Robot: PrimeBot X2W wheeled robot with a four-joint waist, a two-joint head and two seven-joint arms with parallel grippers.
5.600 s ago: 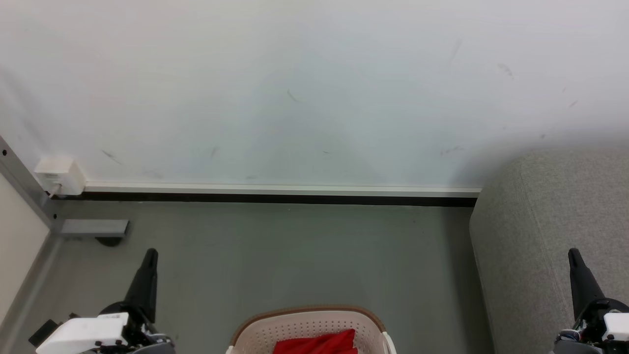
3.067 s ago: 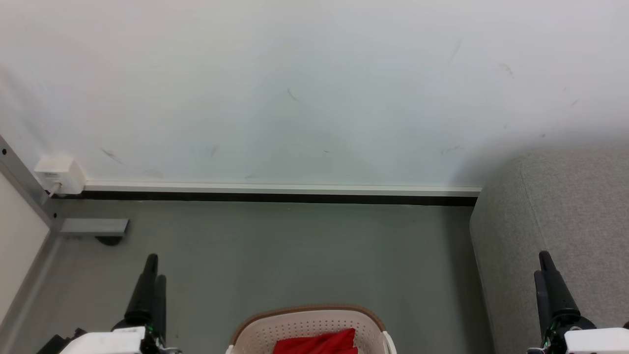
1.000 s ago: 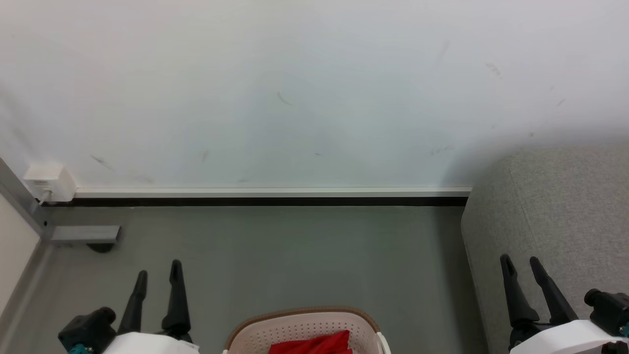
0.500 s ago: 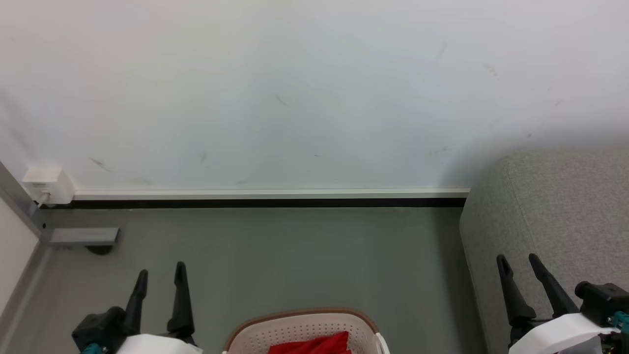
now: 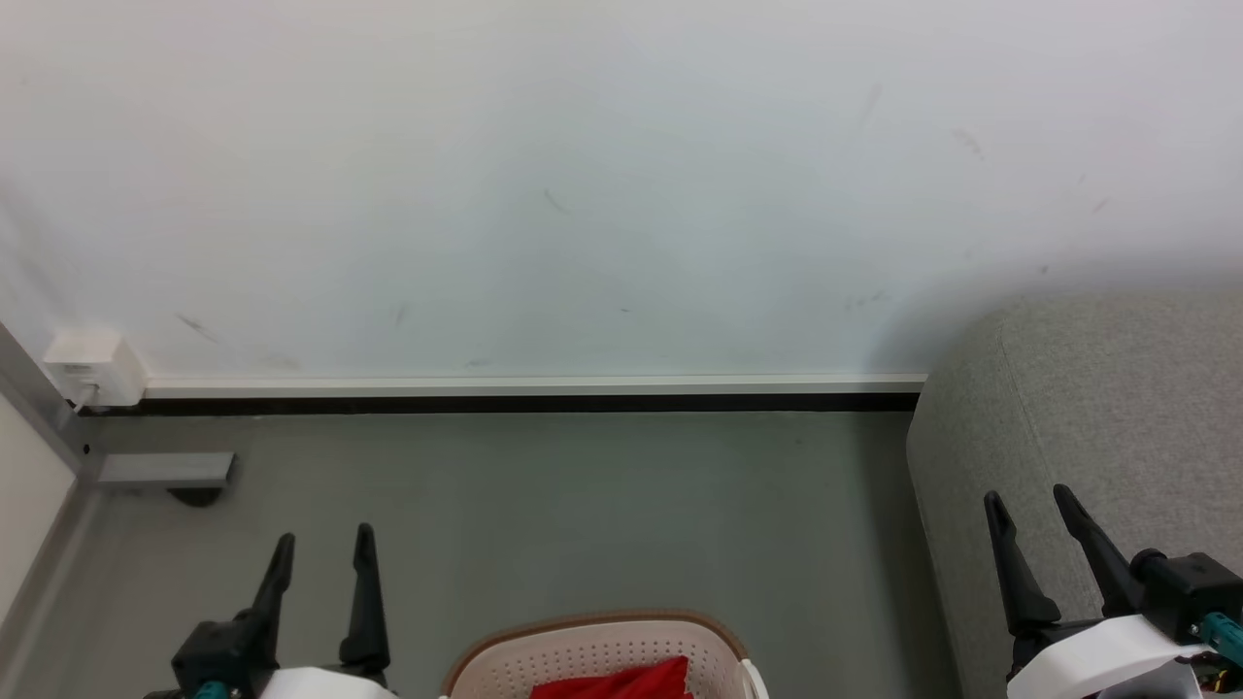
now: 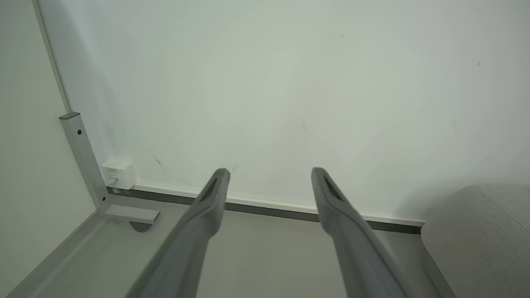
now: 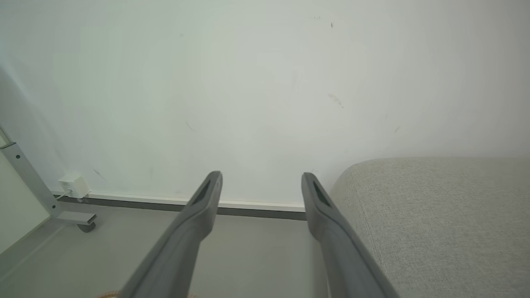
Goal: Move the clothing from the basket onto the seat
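Over the last few sec both wrists have rolled: left jaws and right jaws, edge-on in head view before, now show both dark fingers spread wide w/ nothing btwn them (head cam also shifted a bit, so the slight scene drift isn't the things moving). Means arms are readied, no pick begun yet. Bright red fabric clothing [image 5: 621, 680] lies in the cream-white perforated plastic basket w/ brown rim [image 5: 602, 618], bottom centre on the grey floor [image 5: 583, 505]. Light-grey upholstered sofa seat [image 5: 1097, 388] is at right, no red on the part seen. Pose: left arm low, left of basket, fingers pointing fwd at the wall; right arm by seat's near-left edge, likewise.
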